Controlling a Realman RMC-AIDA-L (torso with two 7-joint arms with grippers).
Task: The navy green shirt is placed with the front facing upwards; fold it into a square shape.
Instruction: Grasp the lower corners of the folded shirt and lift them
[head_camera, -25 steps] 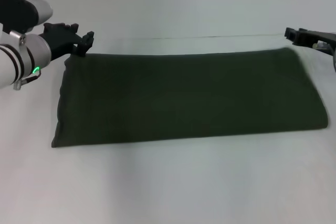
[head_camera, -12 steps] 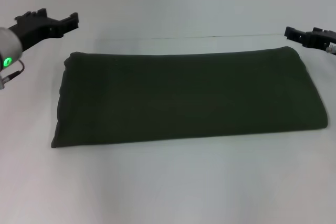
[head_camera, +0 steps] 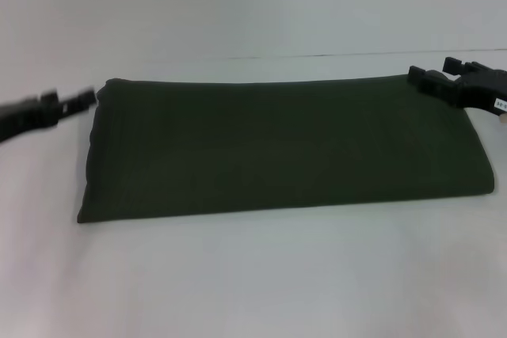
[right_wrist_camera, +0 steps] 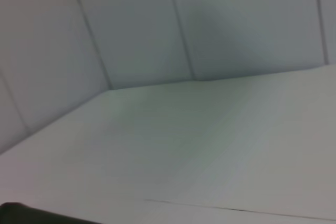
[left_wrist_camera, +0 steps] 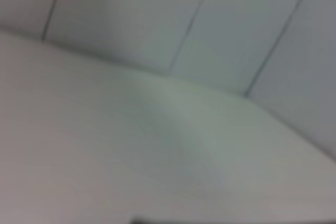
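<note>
Dark olive-green cotton shirt [head_camera: 281,148] lies flat on the white table surface [head_camera: 253,275], folded into one long horizontal band with only plain green fabric showing up top. The band runs almost the whole width of the surface, long edges roughly parallel to the near edge, sitting in the middle-to-far part of the table. Its left end is narrower toward the far side and flares out to a point at the near-left corner; the right end slants more. Black left gripper [head_camera: 75,102] sits low just off the shirt's far-left corner, apart from the fabric or barely at its edge; can't tell which, and can't tell whether its fingers are spread or closed because of motion blur. Black right gripper [head_camera: 428,83] is at the shirt's far-right corner, tip right over or on the cloth edge; contact not resolvable, but its fingers are spread. Left wrist view shows only white table and panelled wall. Right wrist view shows the same, plus a dark sliver of the shirt [right_wrist_camera: 31,214] at one corner.
</note>
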